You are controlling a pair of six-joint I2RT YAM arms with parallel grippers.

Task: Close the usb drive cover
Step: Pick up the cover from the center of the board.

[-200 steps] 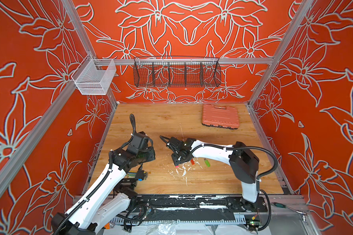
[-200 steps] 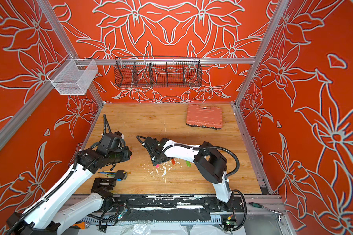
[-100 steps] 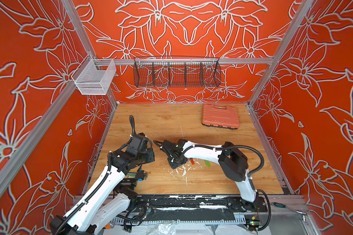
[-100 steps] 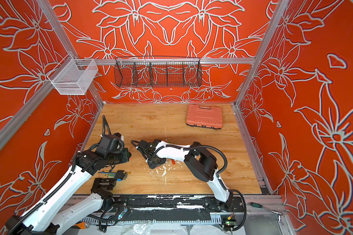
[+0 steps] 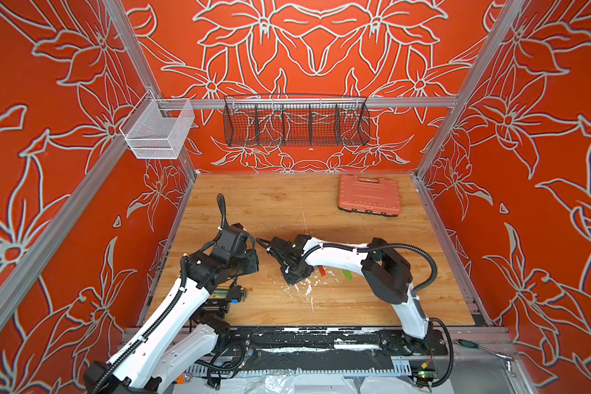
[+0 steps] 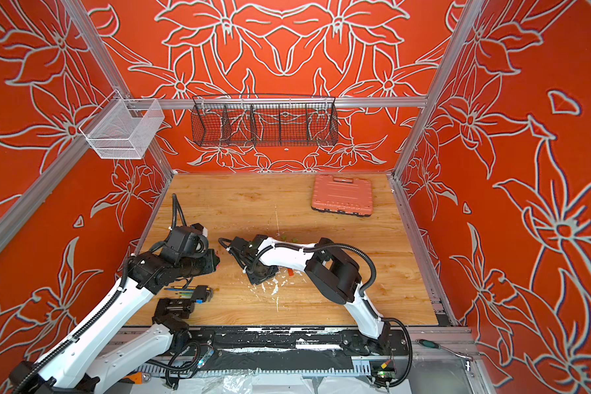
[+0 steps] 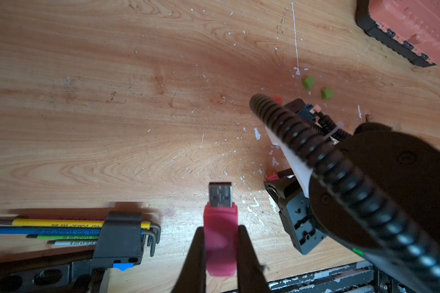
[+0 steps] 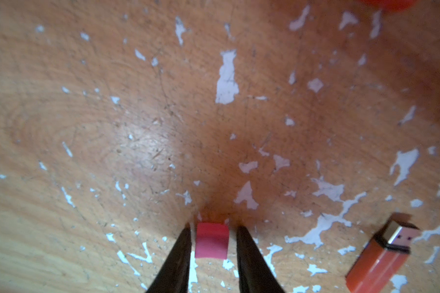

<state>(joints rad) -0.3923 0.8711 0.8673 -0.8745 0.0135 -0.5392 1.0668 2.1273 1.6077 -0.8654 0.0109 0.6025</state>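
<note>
**Fingers (image 7: 196, 253) of the left gripper (image 7: 221, 227) pinch the pink usb drive (image 7: 221, 243); pink cap (image 8: 211, 243) lies on the table (image 8: 112, 101)**

From my screen, the left pair is clamped on the drive's body, with the metal plug bare and pointing away from the wrist. The right gripper (image 8: 213, 227) stands slightly spread over the cap, one finger on each side, a sliver of gap on both. Near it an orange drive (image 8: 381, 256) lies uncapped. On the key set (image 7: 87, 230) I can read "TORX" on the yellow key.
</note>
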